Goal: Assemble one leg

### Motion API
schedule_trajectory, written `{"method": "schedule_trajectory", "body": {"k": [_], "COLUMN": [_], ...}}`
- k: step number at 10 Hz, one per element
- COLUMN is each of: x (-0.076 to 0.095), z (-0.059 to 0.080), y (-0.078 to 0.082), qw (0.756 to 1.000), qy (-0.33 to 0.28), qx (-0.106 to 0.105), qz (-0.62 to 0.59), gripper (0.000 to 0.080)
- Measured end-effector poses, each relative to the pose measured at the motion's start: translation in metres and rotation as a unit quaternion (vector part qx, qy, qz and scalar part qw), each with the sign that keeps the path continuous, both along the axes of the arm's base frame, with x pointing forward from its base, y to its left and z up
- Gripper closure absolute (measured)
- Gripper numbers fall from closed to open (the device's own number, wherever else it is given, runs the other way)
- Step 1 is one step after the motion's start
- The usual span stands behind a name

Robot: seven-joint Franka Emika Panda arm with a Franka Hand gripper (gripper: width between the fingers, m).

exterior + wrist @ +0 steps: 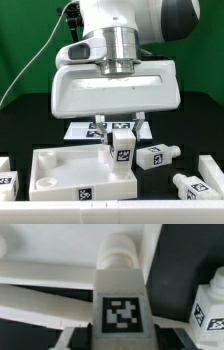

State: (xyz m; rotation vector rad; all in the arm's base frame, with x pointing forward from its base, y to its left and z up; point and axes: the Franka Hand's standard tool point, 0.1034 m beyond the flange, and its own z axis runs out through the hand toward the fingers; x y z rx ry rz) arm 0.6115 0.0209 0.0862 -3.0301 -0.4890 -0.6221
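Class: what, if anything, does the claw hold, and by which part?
The claw holds a leg, pinched at the sides of its tagged block end.

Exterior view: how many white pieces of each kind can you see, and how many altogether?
Legs: 4. That is the held leg in the end effector, two lying legs at the exterior view's right, and an edge leg cut off at its left.
Tabletop tray: 1
Marker board: 1
Total: 6

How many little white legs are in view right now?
4. One leg held in the gripper; a second lying to the exterior view's right of it; a third at front right; a fourth cut off at that view's left edge. More may be hidden.
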Motion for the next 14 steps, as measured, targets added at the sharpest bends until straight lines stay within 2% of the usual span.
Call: {"method": "schedule_trajectory", "body": {"k": [3, 5, 6, 7, 9, 11, 13, 14], "x": [0.005, 0.005, 0.005, 0.005, 0.007, 0.01, 0.005, 0.005], "z": [-0.002, -0.002, -0.002, -0.002, 0.005, 0.023, 0.023, 0.023], "y": [-0.012, -0.012, -0.012, -0.012, -0.012, -0.01, 0.007, 0.01], "qw": [0.999, 0.999, 0.999, 0.999, 0.999, 1.0, 0.998, 0.997], "qy": [-0.032, -0.032, -0.032, -0.032, -0.027, -0.019, 0.042, 0.066], "qx": [-0.013, -0.012, -0.012, -0.012, -0.007, 0.004, 0.032, 0.034], "qz": [-0.012, -0.013, -0.014, -0.014, -0.017, -0.018, -0.026, -0.027], "gripper": [0.0517, 0.0516, 0.0324, 0.0191, 0.0162, 0.0152, 0.0151, 0.0151]}}
